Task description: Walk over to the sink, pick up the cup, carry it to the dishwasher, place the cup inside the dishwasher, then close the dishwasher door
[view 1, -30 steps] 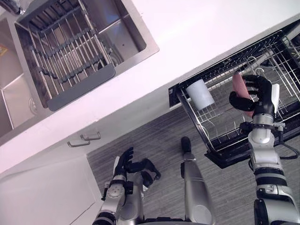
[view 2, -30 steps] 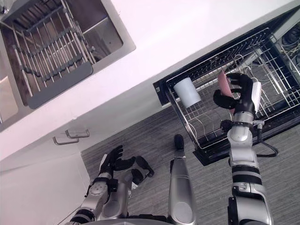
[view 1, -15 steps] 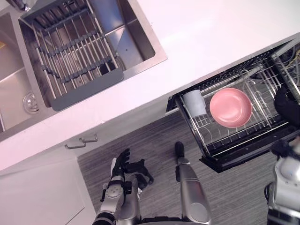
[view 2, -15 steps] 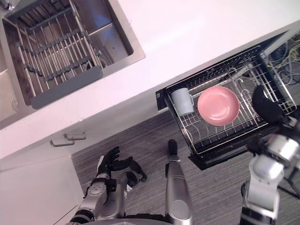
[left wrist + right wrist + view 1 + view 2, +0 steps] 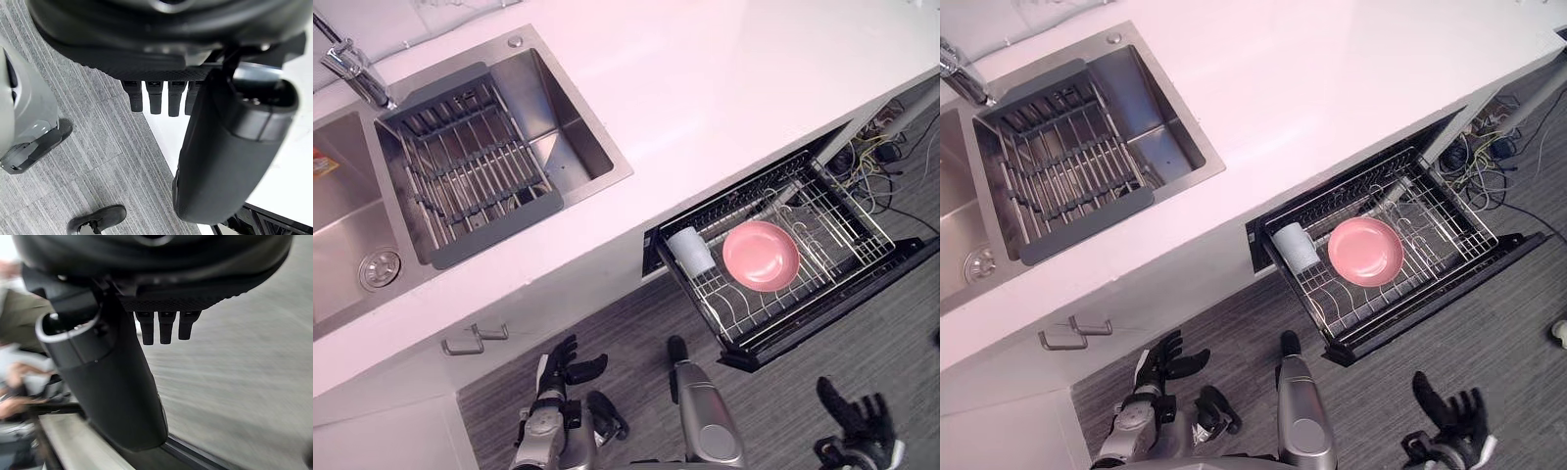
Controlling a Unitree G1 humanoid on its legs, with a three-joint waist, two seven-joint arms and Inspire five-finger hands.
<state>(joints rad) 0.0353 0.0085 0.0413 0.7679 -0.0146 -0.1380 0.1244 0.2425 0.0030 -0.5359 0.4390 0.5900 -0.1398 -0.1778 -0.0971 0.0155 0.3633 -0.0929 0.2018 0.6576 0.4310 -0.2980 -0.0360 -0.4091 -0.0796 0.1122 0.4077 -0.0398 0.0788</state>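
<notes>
Head views, looking down: the dishwasher is standing open at centre right of the frame, with its wire rack drawn out over the grey floor. The cup, pale grey-blue, is sitting in the left end of the rack, just beside a pink bowl that is lying in the rack's middle. Neither hand is touching the cup. The left hand is hanging at lower left of centre, fingers straight and thumb apart, holding nothing. The right hand is hanging at the lower right corner, well apart from the dishwasher, fingers spread wide and empty. At upper left, the steel sink is carrying a grey drainer beside the tap, set in the white countertop.
</notes>
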